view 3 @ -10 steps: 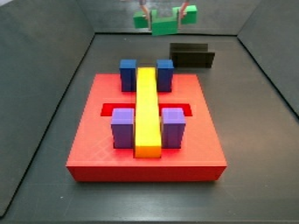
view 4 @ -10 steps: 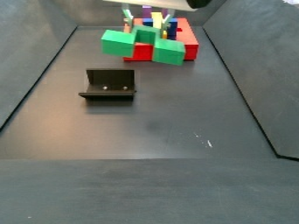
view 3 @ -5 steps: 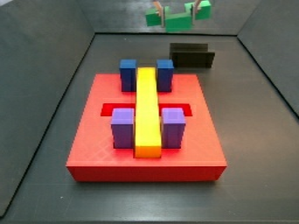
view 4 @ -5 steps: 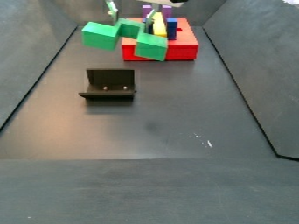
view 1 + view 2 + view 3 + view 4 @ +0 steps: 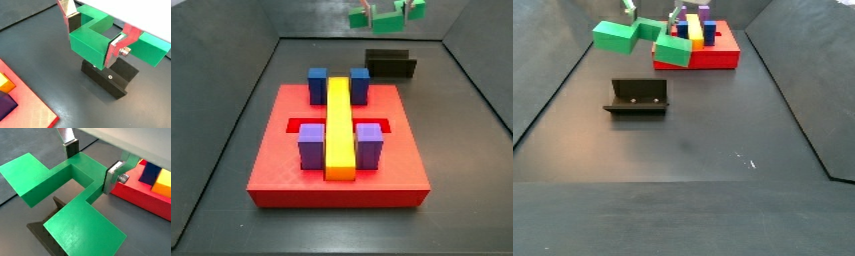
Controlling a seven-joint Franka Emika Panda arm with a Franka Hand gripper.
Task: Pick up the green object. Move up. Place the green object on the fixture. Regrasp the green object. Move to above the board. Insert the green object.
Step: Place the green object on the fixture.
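Gripper (image 5: 94, 36) jaws clamped on the green object (image 5: 100, 41), held in the air above the empty fixture (image 5: 637, 97); board (image 5: 338, 170) carries the blocks.

green object (image 5: 643, 35), black fixture (image 5: 637, 97), red board (image 5: 338, 150), seemingly silver hand (image 5: 99, 36)

Dark floor (image 5: 714, 130) — fixture (image 5: 637, 97) & red board (image 5: 338, 160) on it; gripper (image 5: 653, 18) up above.
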